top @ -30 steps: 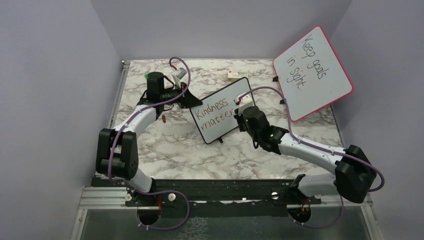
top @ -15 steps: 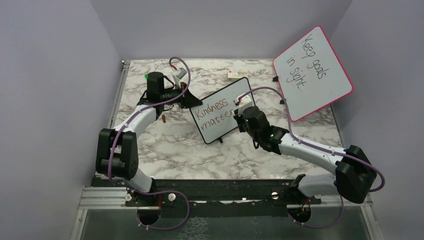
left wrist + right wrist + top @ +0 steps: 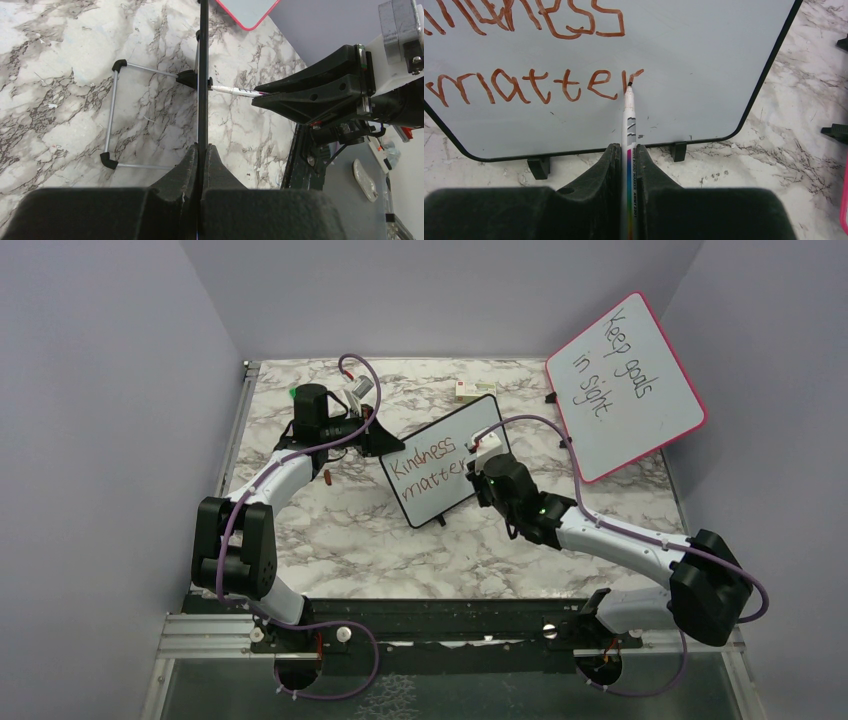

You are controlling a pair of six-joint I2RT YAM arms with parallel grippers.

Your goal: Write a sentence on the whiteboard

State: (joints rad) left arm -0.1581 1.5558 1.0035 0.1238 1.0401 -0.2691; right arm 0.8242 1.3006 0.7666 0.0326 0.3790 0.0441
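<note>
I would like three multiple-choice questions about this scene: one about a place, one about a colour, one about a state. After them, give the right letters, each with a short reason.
1. Where is the tip of the marker?
A. On the whiteboard, at the end of "matter".
B. On the board's lower edge.
C. In the air, away from the board.

2. What colour is the sentence?
A. Black.
B. Green.
C. Red-brown.

3. What is the left gripper doing?
A. Open, holding nothing.
B. Shut on the whiteboard's edge.
C. Shut on the marker.

Answers:
1 A: the right wrist view shows the tip on the last "r".
2 C: the letters are red-brown on the white surface.
3 B: in the left wrist view its fingers pinch the thin black edge.
</note>
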